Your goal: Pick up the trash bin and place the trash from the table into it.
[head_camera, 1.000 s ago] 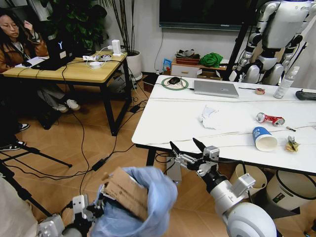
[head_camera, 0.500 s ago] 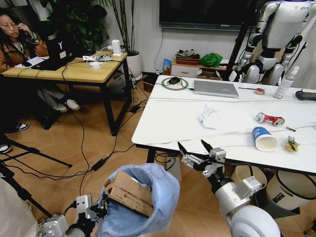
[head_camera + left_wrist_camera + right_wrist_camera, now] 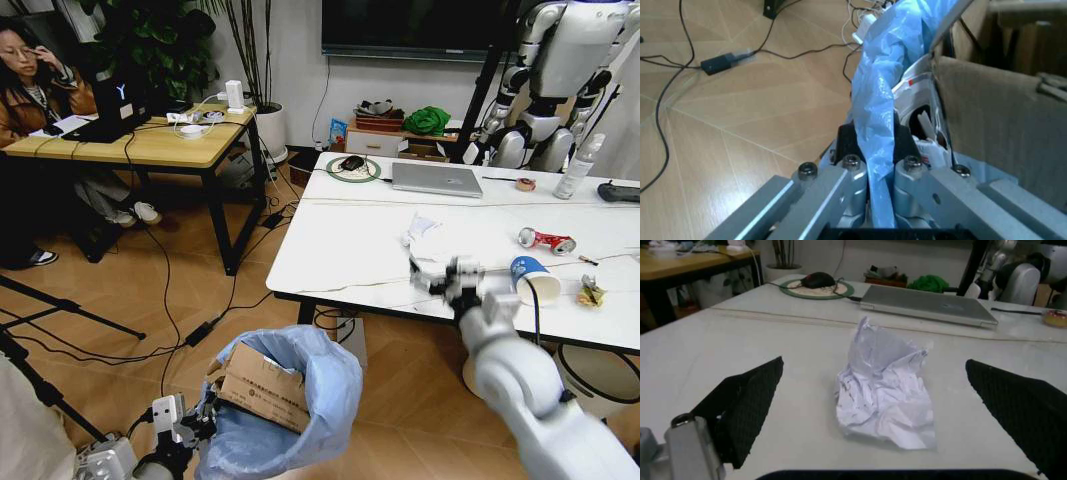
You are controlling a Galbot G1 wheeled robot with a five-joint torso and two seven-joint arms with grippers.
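Low on your left, the left gripper [image 3: 880,150] is clamped on the blue bag rim of the trash bin [image 3: 285,405], held above the floor with brown cardboard [image 3: 262,388] inside. To the right, your right gripper [image 3: 880,405] hovers over the table [image 3: 340,250], jaws spread wide on either side of the crumpled white tissue [image 3: 885,402], touching nothing.
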